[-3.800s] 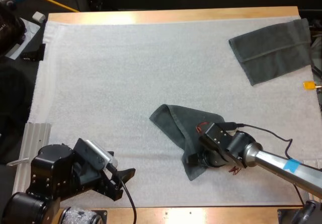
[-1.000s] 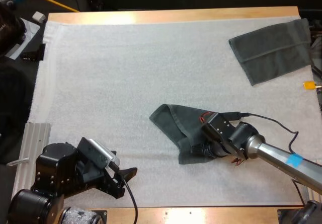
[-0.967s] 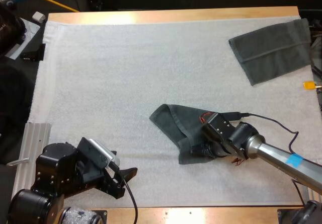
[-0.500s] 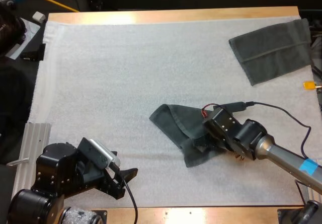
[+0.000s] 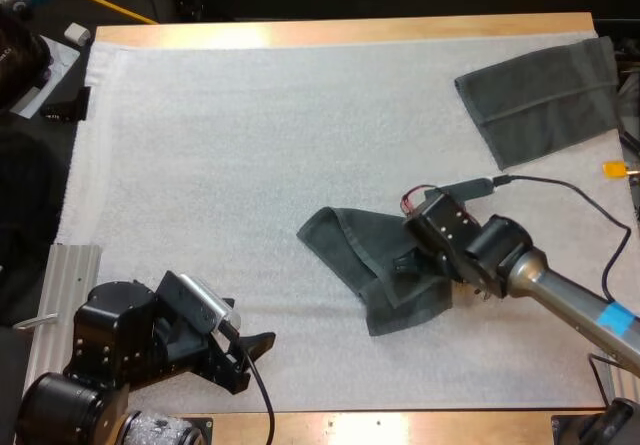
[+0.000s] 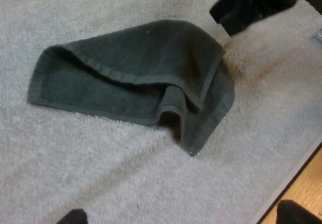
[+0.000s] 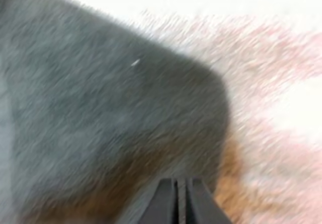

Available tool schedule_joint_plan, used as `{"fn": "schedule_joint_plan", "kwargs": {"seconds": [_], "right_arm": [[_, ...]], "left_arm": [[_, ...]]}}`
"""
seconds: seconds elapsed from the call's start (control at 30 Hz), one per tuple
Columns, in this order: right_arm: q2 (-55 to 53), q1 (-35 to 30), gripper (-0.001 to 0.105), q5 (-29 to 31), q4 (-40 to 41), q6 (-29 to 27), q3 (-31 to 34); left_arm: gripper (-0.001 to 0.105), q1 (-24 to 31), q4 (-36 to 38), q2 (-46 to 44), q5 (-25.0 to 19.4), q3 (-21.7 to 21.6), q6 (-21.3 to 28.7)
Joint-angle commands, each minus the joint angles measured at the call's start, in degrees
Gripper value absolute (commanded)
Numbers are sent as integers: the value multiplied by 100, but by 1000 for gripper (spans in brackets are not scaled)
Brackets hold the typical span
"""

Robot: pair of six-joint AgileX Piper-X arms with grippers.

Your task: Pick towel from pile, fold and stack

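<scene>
— Right gripper (image 7: 177, 183): fingers pressed together on nothing, at the crumpled towel's (image 5: 365, 255) corner, mid-mat (image 5: 250, 145). Left gripper (image 5: 252, 357) is spread, well apart.
— So one folded towel (image 5: 540, 100) lies far right; this one isn't folded yet

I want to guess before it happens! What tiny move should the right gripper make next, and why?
Probably open the right gripper and press down on the crumpled towel. The gripper is shut on nothing, right at the towel's corner, so it cannot grab yet.
</scene>
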Motion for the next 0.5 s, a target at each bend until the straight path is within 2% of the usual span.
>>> {"fn": "schedule_joint_plan", "kwargs": {"seconds": [0.0, 0.2, 0.3, 0.47], "right_arm": [[124, -251, 0, 144, -9, -166, -87], [363, -719, 1, -286, -79, -137, -18], [262, -694, 3, -244, 122, -80, -89], [40, -656, 34, -419, 835, 71, -89]], "left_arm": [[70, -80, -147, 34, 75, -41, 28], [71, -192, -218, 86, 78, -32, 40], [70, -163, -152, 100, 55, -32, 4], [70, -171, -171, 108, 49, -15, 25]]}}
